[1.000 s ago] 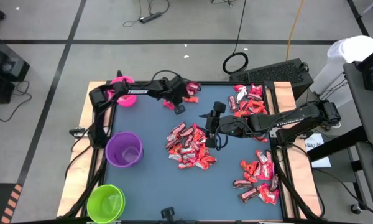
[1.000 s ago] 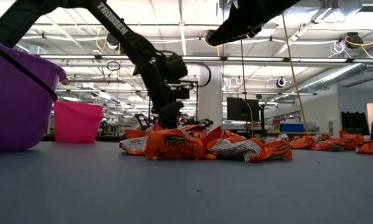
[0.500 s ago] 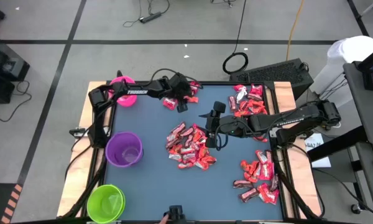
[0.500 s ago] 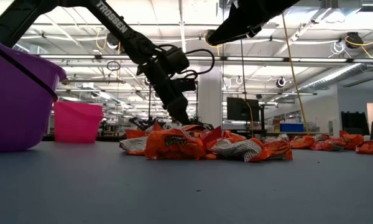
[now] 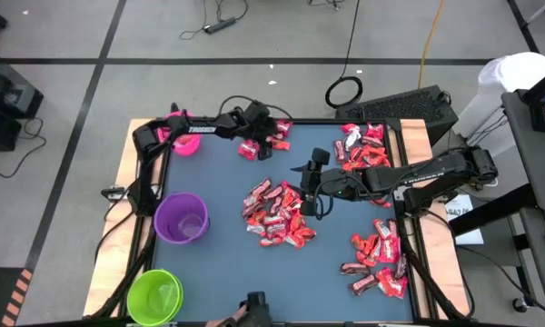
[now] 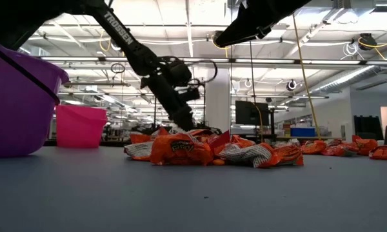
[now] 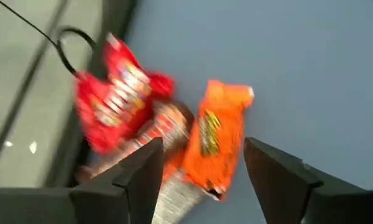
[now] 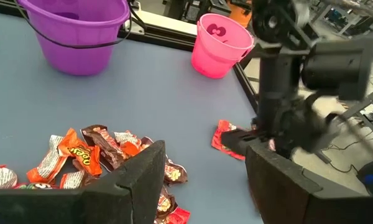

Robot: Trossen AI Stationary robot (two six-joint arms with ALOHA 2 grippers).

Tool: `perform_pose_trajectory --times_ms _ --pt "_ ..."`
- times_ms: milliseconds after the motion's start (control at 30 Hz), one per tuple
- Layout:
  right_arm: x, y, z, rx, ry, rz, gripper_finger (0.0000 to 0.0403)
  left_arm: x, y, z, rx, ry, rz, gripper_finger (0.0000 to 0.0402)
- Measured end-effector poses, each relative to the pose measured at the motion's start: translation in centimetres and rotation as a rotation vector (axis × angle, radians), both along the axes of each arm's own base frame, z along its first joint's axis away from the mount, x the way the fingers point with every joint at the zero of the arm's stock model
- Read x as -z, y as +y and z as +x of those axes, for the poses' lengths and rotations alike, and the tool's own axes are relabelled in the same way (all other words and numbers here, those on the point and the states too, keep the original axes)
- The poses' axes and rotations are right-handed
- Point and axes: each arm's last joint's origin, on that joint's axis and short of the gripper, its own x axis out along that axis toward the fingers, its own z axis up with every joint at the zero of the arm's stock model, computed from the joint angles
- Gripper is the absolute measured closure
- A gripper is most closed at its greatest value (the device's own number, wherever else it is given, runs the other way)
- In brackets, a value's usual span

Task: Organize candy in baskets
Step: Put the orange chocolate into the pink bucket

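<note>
Candy lies in several heaps: a small far one (image 5: 259, 145), a centre pile (image 5: 277, 211), and two on the right (image 5: 379, 259) (image 5: 361, 145). My left gripper (image 5: 266, 143) is open over the far heap. In the left wrist view its fingers (image 7: 202, 146) stand on either side of an orange piece (image 7: 214, 140), with a red piece (image 7: 115, 99) beside it. My right gripper (image 5: 307, 193) hangs open above the centre pile's right edge and holds nothing (image 8: 205, 155). The pink basket (image 5: 180, 133), purple basket (image 5: 182, 218) and green basket (image 5: 154, 295) stand along the left side.
A black frame (image 5: 345, 121) rims the blue mat. The left arm (image 8: 298, 81) stands between the pink basket (image 8: 222, 37) and the far heap. A person's hand (image 5: 229, 321) shows at the near edge by a small dark device (image 5: 254, 309). Bare mat lies between the purple basket and the centre pile.
My left gripper has swung a little toward the table's far edge over the small far heap, and has turned a little, still pointing down at a slant. A hand has come in at the near edge.
</note>
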Motion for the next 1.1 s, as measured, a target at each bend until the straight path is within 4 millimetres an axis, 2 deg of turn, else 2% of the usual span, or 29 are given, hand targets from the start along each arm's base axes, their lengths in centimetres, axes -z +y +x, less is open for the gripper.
perform_pose_trajectory --times_ms 167,300,600,733,867,1100 --pt "0.0 0.0 0.0 0.000 0.000 0.000 0.0193 2.4 0.2 0.3 0.023 0.047 -0.010 0.0173" --pt "0.0 0.0 0.0 0.000 -0.001 -0.001 0.0193 2.4 0.2 0.4 0.025 0.068 0.005 0.0185" --pt "0.0 0.0 0.0 -0.001 0.000 -0.003 0.0193 2.4 0.1 0.5 0.035 0.065 -0.004 0.0299" --pt "0.0 0.0 0.0 -0.001 0.000 -0.004 0.0193 2.1 -0.2 0.6 0.034 0.067 0.007 0.0321" --pt "0.0 0.0 0.0 -0.001 0.001 -0.004 0.0193 0.9 -0.7 0.3 0.022 0.082 0.016 0.0324" --pt "0.0 0.0 0.0 -0.001 0.002 -0.004 0.0193 -3.8 -1.7 -1.1 0.006 0.068 0.016 0.0324"
